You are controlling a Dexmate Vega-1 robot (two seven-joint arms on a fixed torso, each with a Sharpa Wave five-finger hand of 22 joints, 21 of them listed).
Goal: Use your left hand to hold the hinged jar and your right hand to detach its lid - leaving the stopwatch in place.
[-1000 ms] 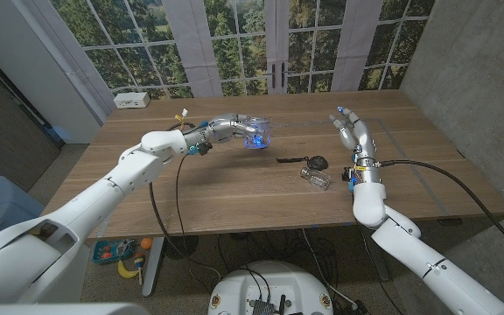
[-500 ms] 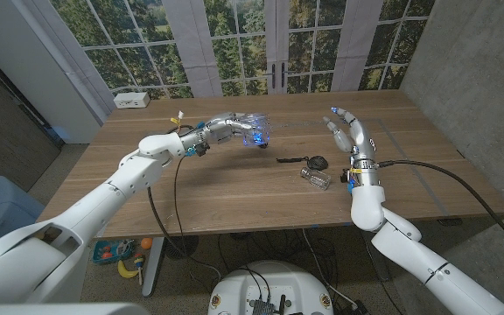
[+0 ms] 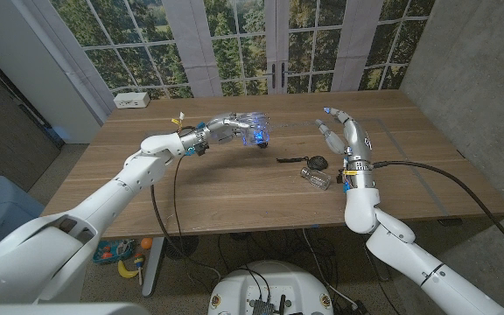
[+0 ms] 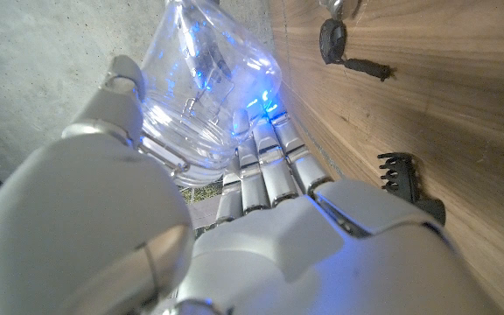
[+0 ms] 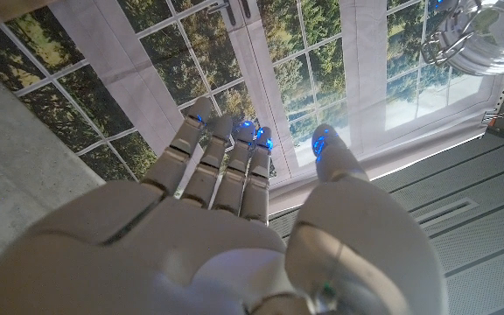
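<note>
My right hand (image 3: 339,131) has swung in from the table's right side toward the hinged jar (image 3: 254,129); the lid approach is under way, contact not yet made. It hangs raised, fingers spread, empty. My left hand (image 3: 227,129) grips the jar, lifted near the far edge. The stopwatch (image 3: 318,163) lies undisturbed mid-table.

A clear glass jar (image 3: 254,131) glows blue in a white left hand (image 3: 226,129). A black stopwatch (image 3: 318,162) lies on the brown wood-grain table (image 3: 234,188).
</note>
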